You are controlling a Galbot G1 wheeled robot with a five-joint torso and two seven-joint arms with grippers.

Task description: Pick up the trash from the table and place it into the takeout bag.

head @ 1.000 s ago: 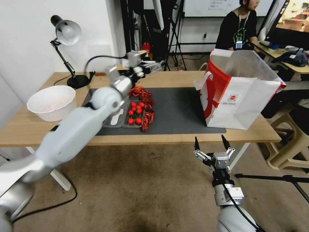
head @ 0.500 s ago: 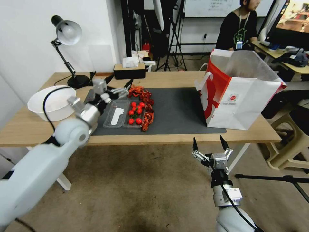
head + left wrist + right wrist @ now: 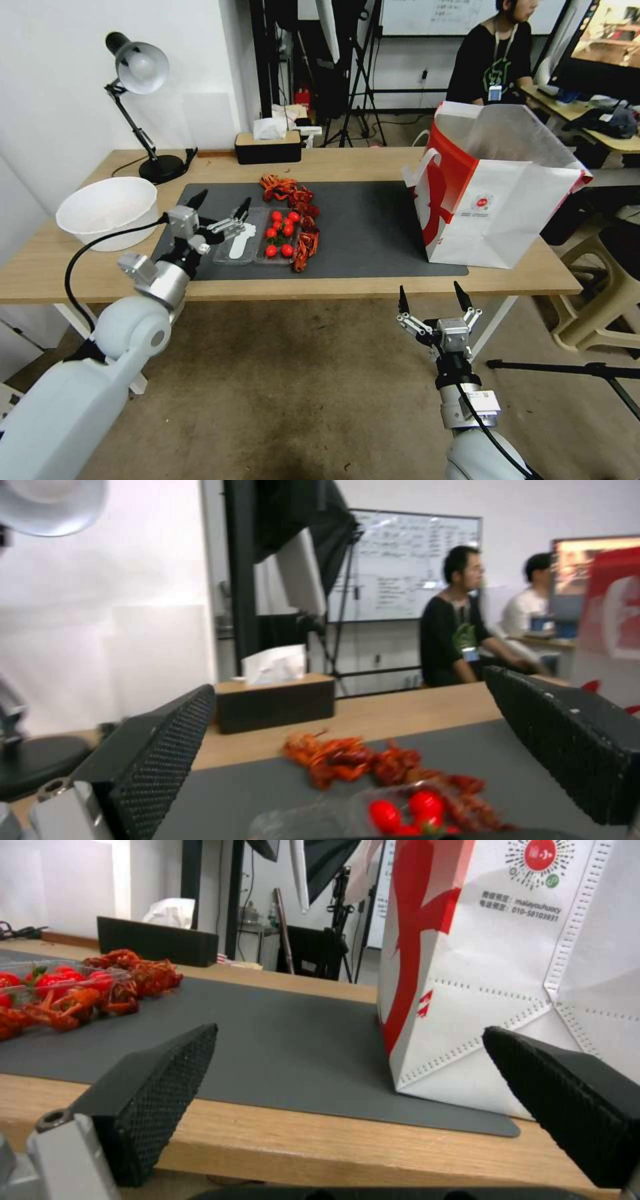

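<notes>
A desk lamp stands upper left – a white bowl below it, a tissue box top centre.

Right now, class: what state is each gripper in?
Left gripper: open, empty, above the mat.
Right gripper: open, empty, below the table edge.

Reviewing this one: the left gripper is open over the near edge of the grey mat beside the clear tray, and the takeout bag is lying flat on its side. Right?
Not quite. The takeout bag stands upright with its mouth open, at the mat's right end, as the head view shows. The rest holds: the left gripper is open by the clear tray.
</notes>
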